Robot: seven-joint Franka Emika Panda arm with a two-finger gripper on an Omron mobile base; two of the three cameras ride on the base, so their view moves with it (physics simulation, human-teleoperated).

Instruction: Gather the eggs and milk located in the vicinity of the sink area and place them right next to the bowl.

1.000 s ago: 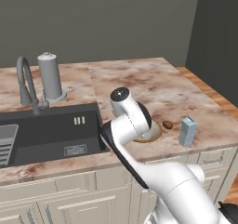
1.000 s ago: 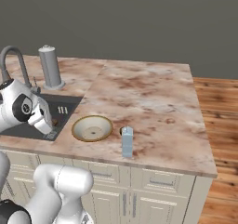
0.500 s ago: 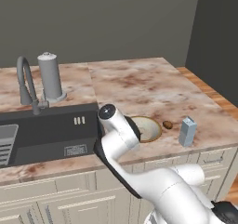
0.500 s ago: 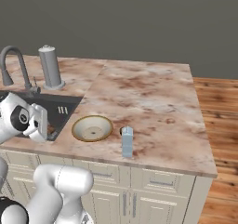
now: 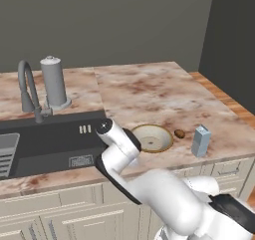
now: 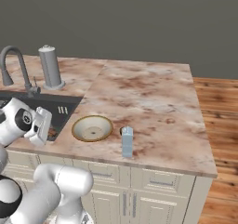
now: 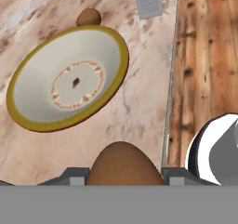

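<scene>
My gripper [image 7: 123, 173] is shut on a brown egg [image 7: 122, 162], which sits between the two fingertips at the bottom of the hand view. Beyond it lies the cream bowl [image 7: 122, 56] with its tan-gold rim. A second egg [image 7: 88, 17] rests on the counter just past the bowl, with the pale blue-grey milk [image 7: 148, 0] carton beyond it. From the left base view the bowl [image 5: 169, 138], that egg [image 5: 180, 133] and the milk [image 5: 201, 140] stand in a row near the counter's front edge. My hand [image 6: 42, 125] hangs at the sink's [image 6: 18, 100] right end, left of the bowl [image 6: 109, 128].
A grey arched faucet [image 5: 29, 92] and a tall grey cylinder with a white cap [image 5: 54, 82] stand behind the sink [image 5: 55, 139]. The counter's front edge runs close past the bowl and milk [image 6: 127, 141], with wooden floor [image 7: 204, 56] below. Open marble stretches behind the bowl.
The arm has folded lower and swung left toward the sink's front right corner. Bowl, counter egg and milk have stayed where they were.
</scene>
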